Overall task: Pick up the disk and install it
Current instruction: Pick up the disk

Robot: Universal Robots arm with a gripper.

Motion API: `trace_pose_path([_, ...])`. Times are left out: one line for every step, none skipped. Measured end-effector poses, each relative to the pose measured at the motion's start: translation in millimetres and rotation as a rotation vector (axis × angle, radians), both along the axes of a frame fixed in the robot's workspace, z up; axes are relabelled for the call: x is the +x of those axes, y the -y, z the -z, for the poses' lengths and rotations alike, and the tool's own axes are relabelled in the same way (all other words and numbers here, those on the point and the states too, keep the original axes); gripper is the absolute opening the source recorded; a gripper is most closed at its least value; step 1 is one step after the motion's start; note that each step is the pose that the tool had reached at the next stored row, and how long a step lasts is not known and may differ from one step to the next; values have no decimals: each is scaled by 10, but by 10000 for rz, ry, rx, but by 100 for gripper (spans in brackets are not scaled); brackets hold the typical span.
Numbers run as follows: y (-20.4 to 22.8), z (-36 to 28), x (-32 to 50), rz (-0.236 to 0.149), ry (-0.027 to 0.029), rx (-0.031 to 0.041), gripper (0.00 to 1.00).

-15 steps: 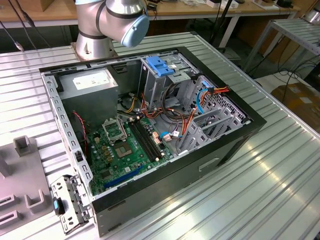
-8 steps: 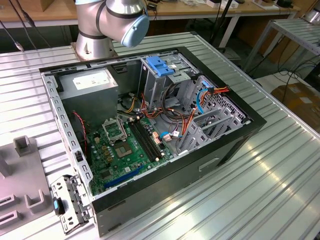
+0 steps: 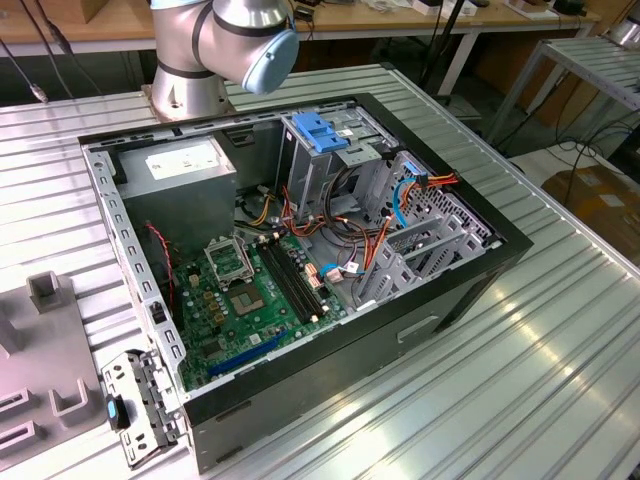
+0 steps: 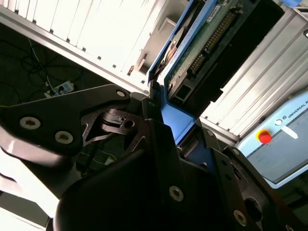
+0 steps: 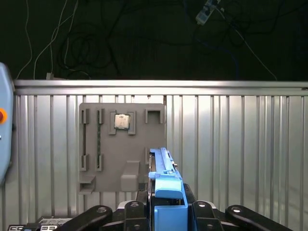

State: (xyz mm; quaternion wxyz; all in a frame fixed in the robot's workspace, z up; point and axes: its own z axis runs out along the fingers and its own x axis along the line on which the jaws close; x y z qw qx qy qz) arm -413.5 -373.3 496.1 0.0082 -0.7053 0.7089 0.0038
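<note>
While the gripper (image 5: pixel 167 211) clamps the disk (image 5: pixel 165 179) edgewise, the arm (image 3: pixel 225 40) hangs above the ribbed table (image 5: pixel 231 144).

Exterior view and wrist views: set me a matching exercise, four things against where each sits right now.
Things:
1 disk
2 processor chip
3 blue bracket
4 power-supply box

Places:
A atop the drive cage
B in a recess of the grey fixture plate
C clamped edge-on in the hand
D in a corner of the case, by the arm's base

Pairs: 1-C, 2-B, 3-A, 4-D
</note>
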Motion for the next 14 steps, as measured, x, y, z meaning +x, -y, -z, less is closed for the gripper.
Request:
trace_pose_path([0,0,12,0,0,0,37])
trace_pose_path([0,0,23,0,-1,0,37])
trace_pose_path([0,1,34,1,-1,0,37])
trace_pose_path([0,1,49,1,0,0,37])
trace_pose_path([0,2,61,1,0,0,37])
trace_pose_path([0,2,75,1,0,0,37])
trace_pose_path([0,2,88,1,0,0,37])
trace_pose_path([0,2,100,1,-1,0,37])
trace_pose_path([0,2,112,1,0,0,37])
trace_pose_path([0,2,126,1,0,1,37])
trace_pose_path([0,2,148,1,0,0,37])
trace_pose_path([0,2,161,0,0,0,37])
trace_pose_path([0,2,179,1,-1,0,37])
trace_pose_path([0,2,202,1,0,0,37])
